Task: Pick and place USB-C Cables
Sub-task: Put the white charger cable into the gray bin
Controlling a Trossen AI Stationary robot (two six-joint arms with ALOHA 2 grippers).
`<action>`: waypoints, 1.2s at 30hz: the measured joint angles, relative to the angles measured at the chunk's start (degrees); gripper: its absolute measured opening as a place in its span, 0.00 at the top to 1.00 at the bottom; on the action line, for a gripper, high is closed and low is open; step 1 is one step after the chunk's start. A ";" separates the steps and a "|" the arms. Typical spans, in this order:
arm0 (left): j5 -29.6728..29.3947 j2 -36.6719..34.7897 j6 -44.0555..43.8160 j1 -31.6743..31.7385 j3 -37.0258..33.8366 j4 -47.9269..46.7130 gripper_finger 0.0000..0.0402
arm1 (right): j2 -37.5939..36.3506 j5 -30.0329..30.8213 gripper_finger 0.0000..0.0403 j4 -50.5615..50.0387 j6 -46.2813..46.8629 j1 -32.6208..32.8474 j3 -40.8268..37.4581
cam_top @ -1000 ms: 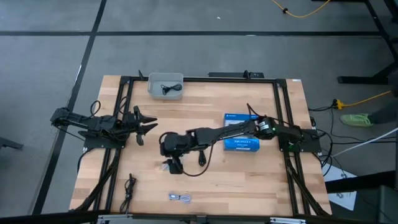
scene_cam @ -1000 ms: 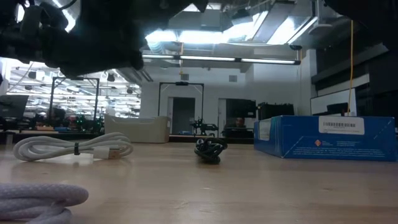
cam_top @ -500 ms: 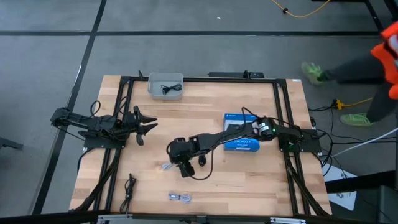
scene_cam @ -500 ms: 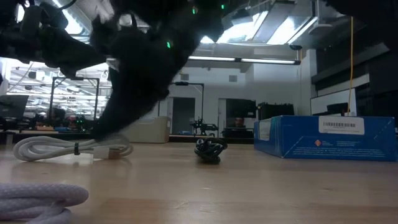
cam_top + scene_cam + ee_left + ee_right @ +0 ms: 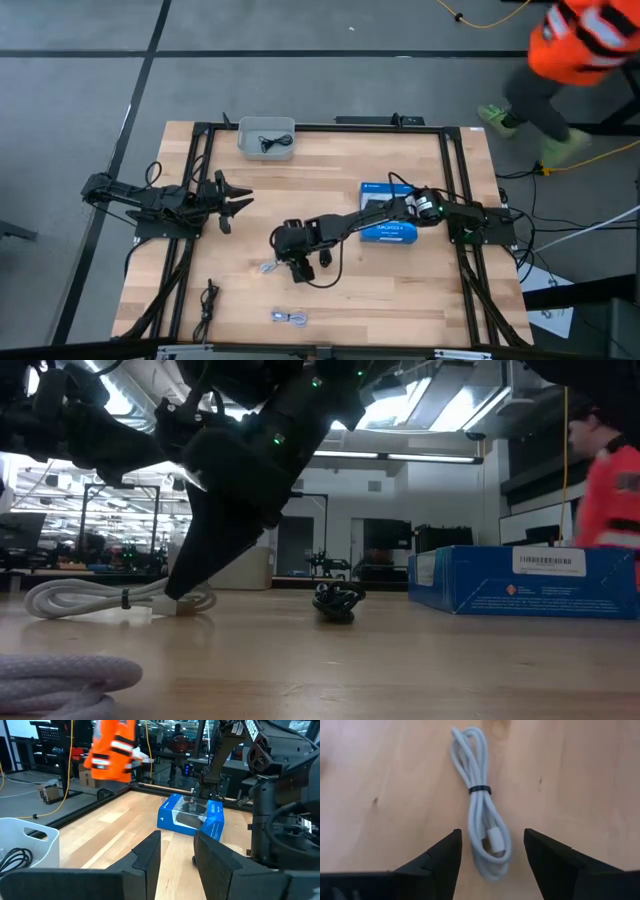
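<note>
Near the desk's (image 5: pixel 400 290) middle, the right claw (image 5: pixel 490 851) hangs over a silvery-grey cable (image 5: pixel 482 805), fingers spread w/ the bundle's near end between the tips, not yet pinched. Vs. a second ago the right arm has swung in from further left and dropped low; in the low view its dark fingers (image 5: pixel 215 535) now reach down to the grey bundle (image 5: pixel 110 598), so this looks like the final approach to a grasp, approx. one closing move away. The bundle lies flat on the wood, a long narrow loop tied at its waist by a black band, its long axis running straight away from the claw along the arm's line of reach; the plug end appears to point toward the claw, tho that is hard to confirm. So the fingers straddle it across its width, which suits a pinch. Other cables wait: a black one (image 5: pixel 337 603) just beside the blue box (image 5: pixel 390 212), another black (image 5: pixel 208 300) and a grey (image 5: pixel 290 318) at the front edge, one black already in the white bin (image 5: pixel 266 137). The left claw (image 5: pixel 238 197) idles at the left side, fingers apart. A person in orange (image 5: pixel 585 45) passes beyond the desk.
</note>
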 joint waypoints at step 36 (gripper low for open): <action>-0.02 0.00 0.02 0.02 0.00 0.00 0.73 | -0.98 45.27 0.95 -29.51 8.70 -3.96 23.15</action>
